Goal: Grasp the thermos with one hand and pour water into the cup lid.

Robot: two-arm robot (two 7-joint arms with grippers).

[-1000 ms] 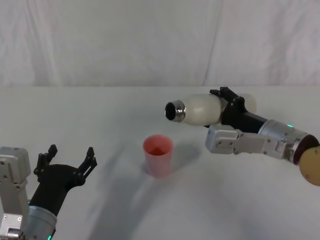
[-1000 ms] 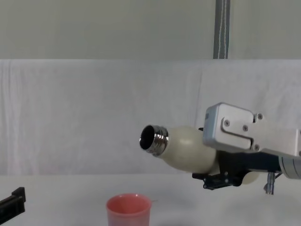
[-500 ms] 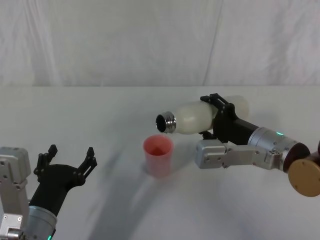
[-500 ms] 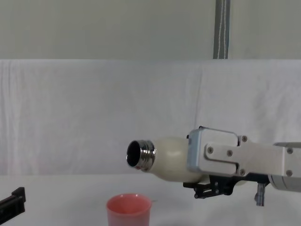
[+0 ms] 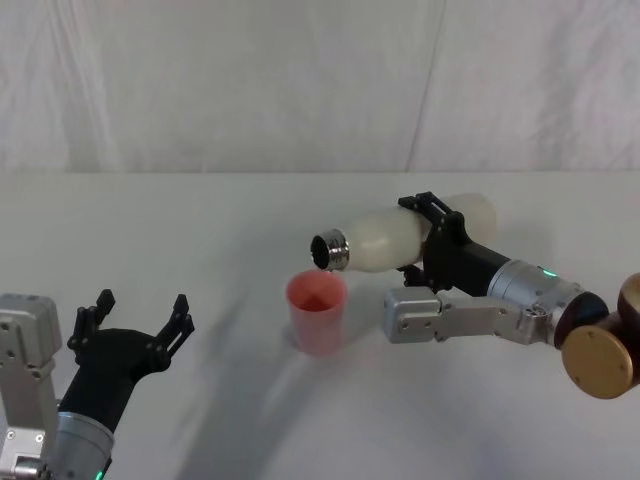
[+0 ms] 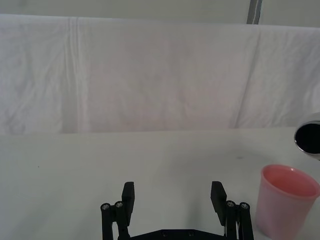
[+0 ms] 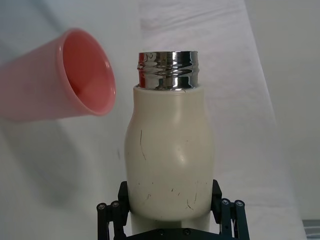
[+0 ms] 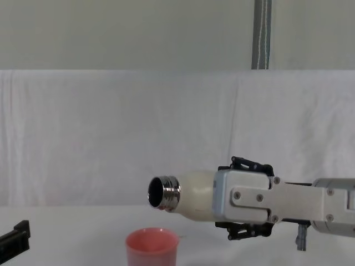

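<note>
Fingers of my left pincer point(image 5: 138, 318) stand apart, resting low over the tabletop point(image 5: 200, 230). Farther out, the cup lid point(image 5: 317, 311) stands upright, and my right pincer point(image 5: 432, 238) is clamped around the thermos point(image 5: 400, 235), held nearly level with its chrome mouth just above the rim.

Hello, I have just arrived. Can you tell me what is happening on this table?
The right gripper holds the thermos tipped on its side in the air, its open chrome neck pointing toward the pink cup lid and just above the cup's rim. The cup stands upright on the white table. No water can be seen leaving the neck. The left gripper rests open near the table's front left, apart from both things.
</note>
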